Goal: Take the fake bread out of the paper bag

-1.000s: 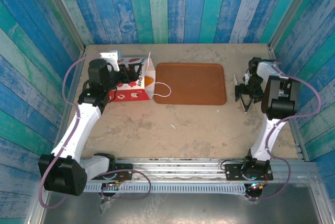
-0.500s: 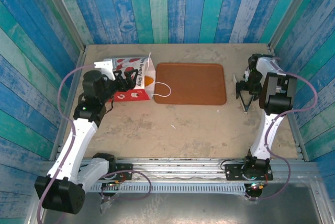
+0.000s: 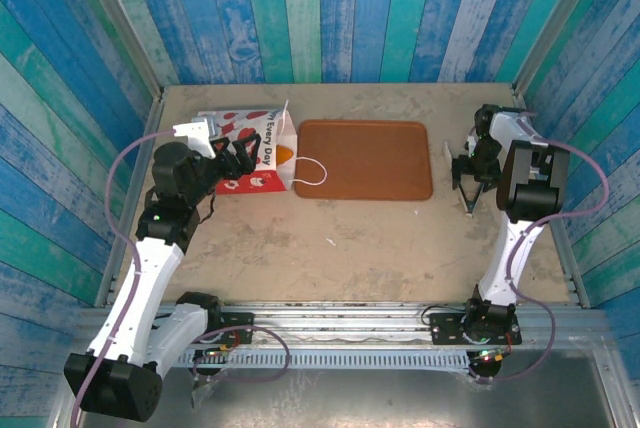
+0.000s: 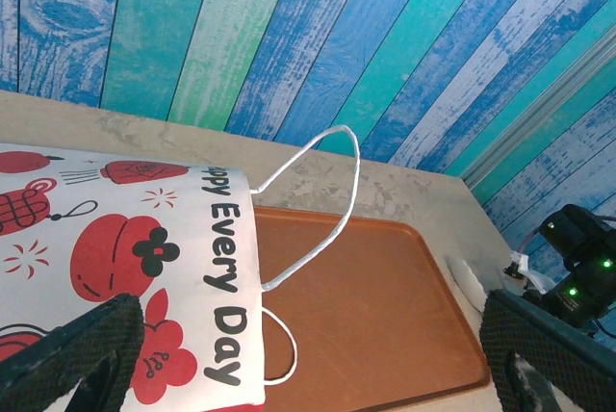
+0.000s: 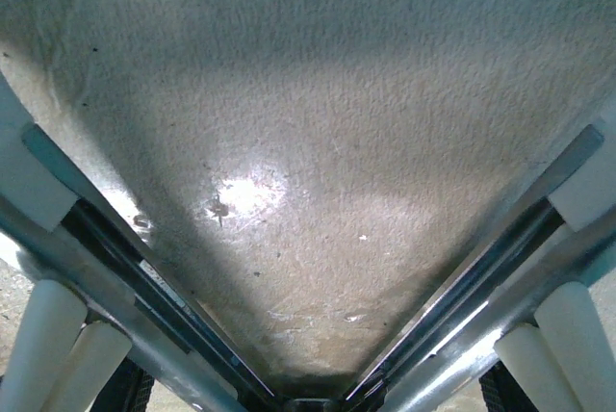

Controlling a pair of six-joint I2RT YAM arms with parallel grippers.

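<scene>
left claw [image 3: 238,153]: apart, at the paper bag [image 3: 258,180] lying by the counter [image 3: 350,238] far-left corner
right claw [image 3: 466,184]: apart, near right edge
risk: light bag may slide or crumple, trapping bread

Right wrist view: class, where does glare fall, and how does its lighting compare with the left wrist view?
Right wrist view: a bright glare patch sits mid-frame on the table, dimmer shade around it. Left wrist view: even light, the paper bag lettering crisp.
</scene>
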